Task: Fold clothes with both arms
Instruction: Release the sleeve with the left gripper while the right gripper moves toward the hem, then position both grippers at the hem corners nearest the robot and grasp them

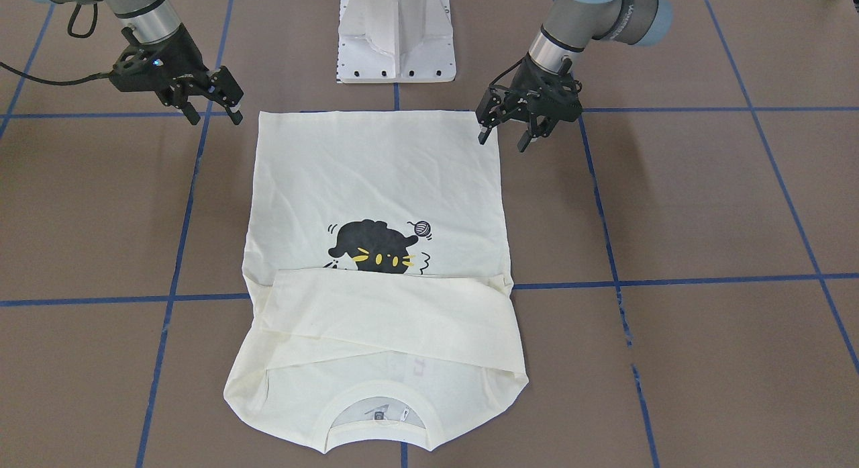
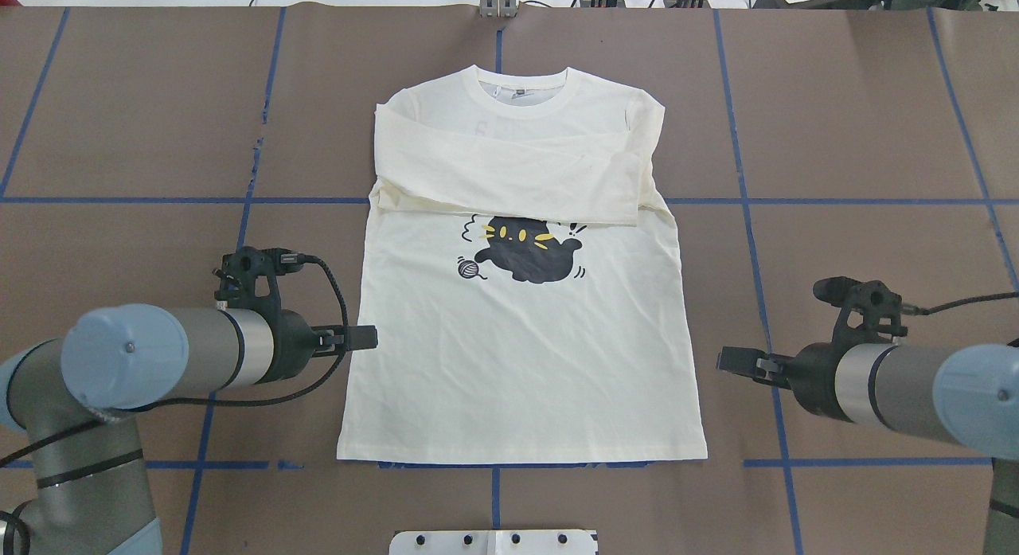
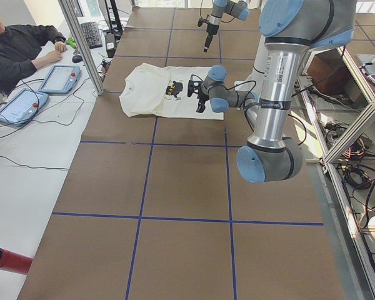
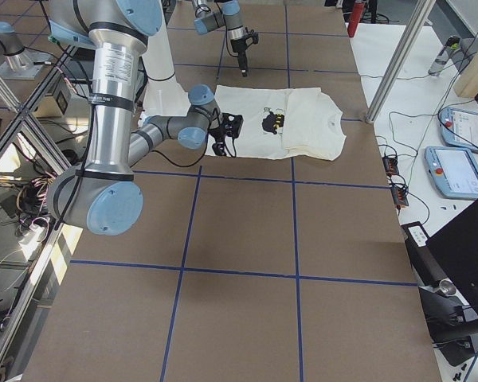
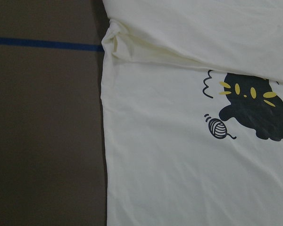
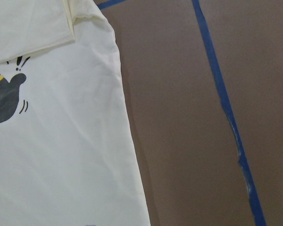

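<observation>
Lying flat on the brown table [image 1: 704,206], the cream T-shirt [image 1: 376,179] has its cat print [image 1: 376,248] facing up. Both sleeves [image 1: 389,320] are folded across the chest, the collar [image 1: 376,395] is on the side far from the robot, and the hem [image 1: 376,113] is nearest the white pedestal base [image 1: 396,38]. At the hem corner on the robot's left, the left gripper [image 1: 503,140] hangs with jaws apart and nothing between them; one fingertip sits over the cloth's edge, but does not touch it. Just beside the opposite hem corner, the right gripper [image 1: 215,115] hangs clear of the cloth, jaws likewise apart and empty.
</observation>
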{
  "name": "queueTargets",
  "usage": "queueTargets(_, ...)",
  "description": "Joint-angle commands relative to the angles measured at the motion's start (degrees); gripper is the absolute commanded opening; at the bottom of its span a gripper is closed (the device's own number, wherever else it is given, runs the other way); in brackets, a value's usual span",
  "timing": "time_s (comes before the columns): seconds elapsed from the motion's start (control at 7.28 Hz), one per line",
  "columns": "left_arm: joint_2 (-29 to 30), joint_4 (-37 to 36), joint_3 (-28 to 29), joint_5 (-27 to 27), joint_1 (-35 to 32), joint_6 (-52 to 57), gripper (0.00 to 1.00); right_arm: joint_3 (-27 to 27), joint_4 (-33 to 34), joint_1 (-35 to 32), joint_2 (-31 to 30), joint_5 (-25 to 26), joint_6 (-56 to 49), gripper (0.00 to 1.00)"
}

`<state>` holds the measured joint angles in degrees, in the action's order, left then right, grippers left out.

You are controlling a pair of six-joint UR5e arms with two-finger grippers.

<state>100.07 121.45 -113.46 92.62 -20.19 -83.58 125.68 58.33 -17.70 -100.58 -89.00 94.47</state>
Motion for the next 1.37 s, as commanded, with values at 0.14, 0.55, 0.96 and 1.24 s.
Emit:
queueTargets(0.14, -2.6, 0.3, 0.1, -6.7, 9.1, -10.6, 0.54, 0.3, 3.8, 7.7, 0.6, 8.8, 6.9, 1.00)
queueTargets(0.55, -4.3, 0.1, 0.1, -6.7, 12.3, -10.6, 0.54, 0.3, 3.8, 7.9, 0.6, 9.2, 6.8, 1.00)
queueTargets(0.96, -4.7, 0.0, 0.0, -6.8, 13.3, -11.2, 0.44, 0.3, 3.8, 7.9, 0.6, 9.4, 6.8, 1.00)
queueTargets(1.24, -4.4, 0.0, -0.2, -6.7, 13.3, -12.6, 0.08, 0.2, 3.8, 7.9, 0.6, 9.4, 6.8, 1.00)
